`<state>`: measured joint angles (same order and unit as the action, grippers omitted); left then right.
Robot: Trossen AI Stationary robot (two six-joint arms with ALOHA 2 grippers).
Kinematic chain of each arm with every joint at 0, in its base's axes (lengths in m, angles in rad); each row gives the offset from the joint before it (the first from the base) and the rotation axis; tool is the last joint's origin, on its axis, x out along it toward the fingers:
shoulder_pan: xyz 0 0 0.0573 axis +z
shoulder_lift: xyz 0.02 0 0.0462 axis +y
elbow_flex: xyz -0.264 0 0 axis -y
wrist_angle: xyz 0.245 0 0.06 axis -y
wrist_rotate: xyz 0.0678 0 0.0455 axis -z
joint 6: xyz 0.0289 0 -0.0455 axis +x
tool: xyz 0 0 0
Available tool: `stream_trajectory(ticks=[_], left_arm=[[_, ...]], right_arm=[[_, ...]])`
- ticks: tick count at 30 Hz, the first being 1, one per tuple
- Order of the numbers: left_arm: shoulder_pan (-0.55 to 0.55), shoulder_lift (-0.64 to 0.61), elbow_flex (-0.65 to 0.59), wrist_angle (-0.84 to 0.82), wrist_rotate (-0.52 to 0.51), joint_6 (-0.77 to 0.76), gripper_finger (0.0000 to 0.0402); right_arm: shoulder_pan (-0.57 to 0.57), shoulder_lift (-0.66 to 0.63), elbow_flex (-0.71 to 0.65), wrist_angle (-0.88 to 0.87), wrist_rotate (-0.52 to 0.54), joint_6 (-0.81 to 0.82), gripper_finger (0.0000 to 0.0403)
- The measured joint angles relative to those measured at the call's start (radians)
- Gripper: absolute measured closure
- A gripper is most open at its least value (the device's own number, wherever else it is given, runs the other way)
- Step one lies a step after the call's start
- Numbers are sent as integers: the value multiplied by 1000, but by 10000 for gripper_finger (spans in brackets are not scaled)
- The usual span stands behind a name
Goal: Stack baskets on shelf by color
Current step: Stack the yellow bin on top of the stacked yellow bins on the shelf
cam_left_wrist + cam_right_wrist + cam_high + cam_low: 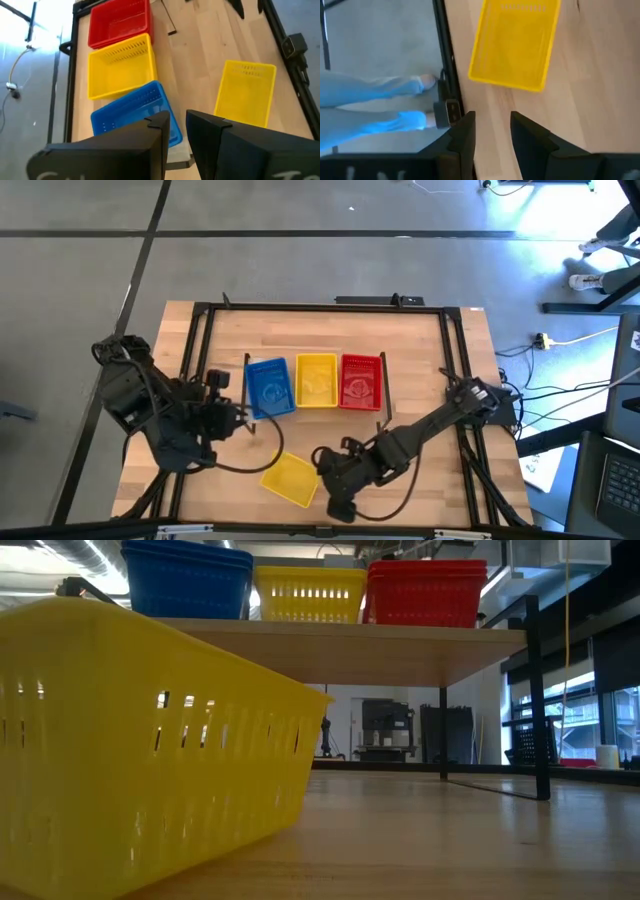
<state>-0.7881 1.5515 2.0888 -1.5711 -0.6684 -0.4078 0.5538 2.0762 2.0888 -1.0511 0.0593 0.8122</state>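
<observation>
Blue (269, 387), yellow (317, 380) and red (361, 381) baskets stand side by side on the low wooden shelf (400, 640). In the low view the blue (187, 580) and red (425, 592) ones look stacked. One loose yellow basket (290, 479) sits upright on the tabletop near the near edge, also large in the low view (140, 750). My left gripper (177, 125) is open, hovering at the blue basket's (135, 112) near-left corner (243, 420). My right gripper (492, 127) is open just right of the loose yellow basket (515, 42), apart from it (322, 460).
A black metal frame (195, 340) runs around the tabletop, with rails along both sides. Cables trail from both arms across the near part of the table. Bare wood lies under the shelf (450, 830) and between the shelf and the loose basket. A person's legs (375, 105) show beyond the table edge.
</observation>
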Motion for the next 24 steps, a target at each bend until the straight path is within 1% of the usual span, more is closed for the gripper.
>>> stream_trajectory(ticks=[4,8,15,24], left_arm=[[-26,-1,0,0,-1,40,347],[-63,-12,0,0,-1,59,347],[-103,-28,0,0,0,63,347],[-145,-39,0,0,1,63,347]], right_arm=[[-5,43,0,72,34,19,284],[-4,92,0,134,80,-2,284],[-4,150,0,164,107,26,284],[-20,154,0,181,259,103,284]])
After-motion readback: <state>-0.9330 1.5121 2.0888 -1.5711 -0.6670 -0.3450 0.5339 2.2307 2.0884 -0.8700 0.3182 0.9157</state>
